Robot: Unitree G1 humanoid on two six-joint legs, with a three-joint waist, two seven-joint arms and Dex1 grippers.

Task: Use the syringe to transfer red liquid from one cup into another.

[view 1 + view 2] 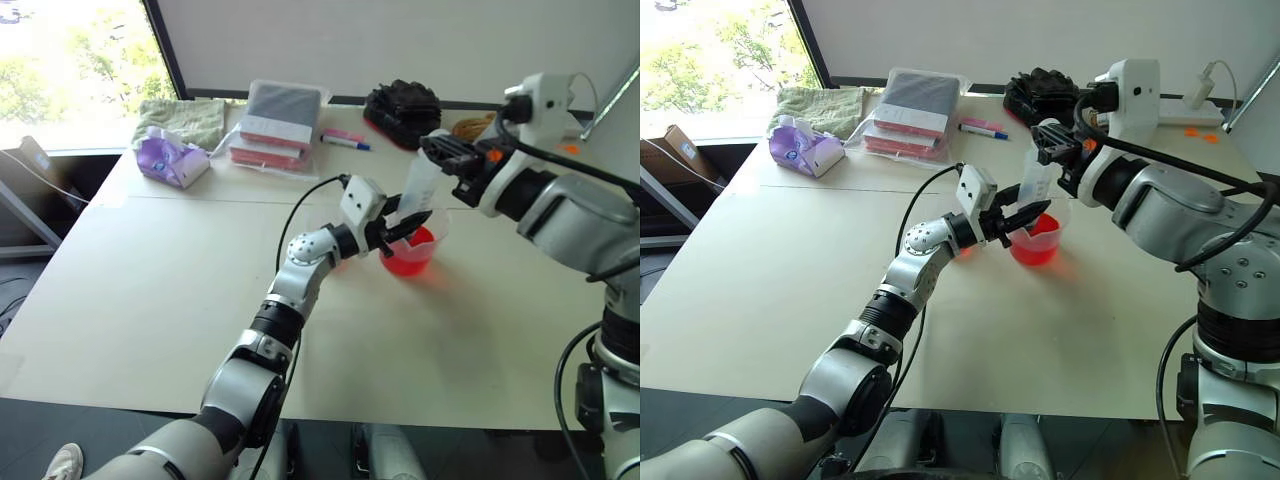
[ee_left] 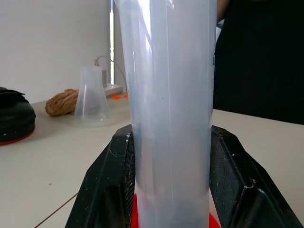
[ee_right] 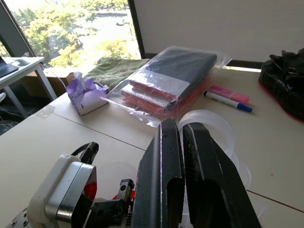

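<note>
The syringe stands tilted over the wide clear cup that holds red liquid. Its lower end dips inside the rim. My left gripper is shut on the lower barrel. In the left wrist view the cloudy barrel sits between both black fingers, with red below it. My right gripper is shut on the syringe's upper end, and white plunger discs show behind its closed fingers. The other cup is mostly hidden behind my left wrist, where a bit of red shows.
Along the table's far side lie a purple tissue pack, a green towel, a plastic bag of books, a blue-capped marker and a black bundle. An empty clear flask stands further back.
</note>
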